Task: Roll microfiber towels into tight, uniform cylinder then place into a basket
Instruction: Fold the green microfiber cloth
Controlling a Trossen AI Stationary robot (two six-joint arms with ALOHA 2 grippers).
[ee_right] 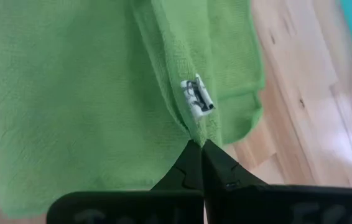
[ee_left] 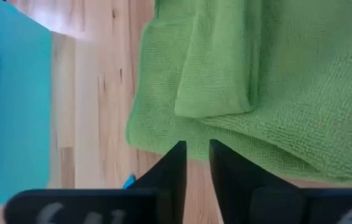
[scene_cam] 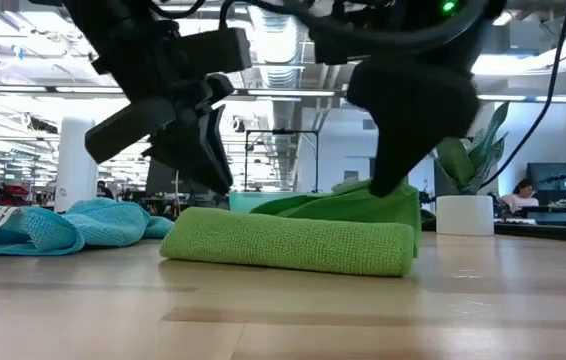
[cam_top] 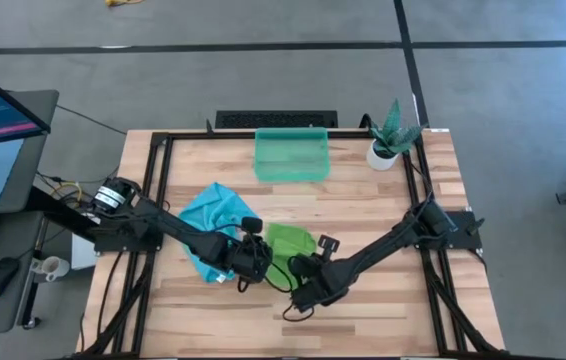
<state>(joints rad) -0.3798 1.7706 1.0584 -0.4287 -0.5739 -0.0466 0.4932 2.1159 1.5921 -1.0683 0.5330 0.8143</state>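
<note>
The right gripper (ee_right: 196, 149) is pinched shut on the green towel's (cam_top: 288, 243) fold at its tips, while the left gripper (ee_left: 194, 152), slightly parted and empty, sits just beside the towel's edge.

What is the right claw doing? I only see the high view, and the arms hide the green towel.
Observer: The right gripper is shut on a fold of the green towel, right beside its small white tag.
Operator: Is the other claw holding it too?
Observer: No. The left gripper is open, its tips at the towel's edge, gripping nothing.
Operator: Is it rolled up yet?
Observer: Not tightly. The low view shows a thick, flattish fold lying on the table, with the top layer pulled up where the right gripper pinches it.
</note>
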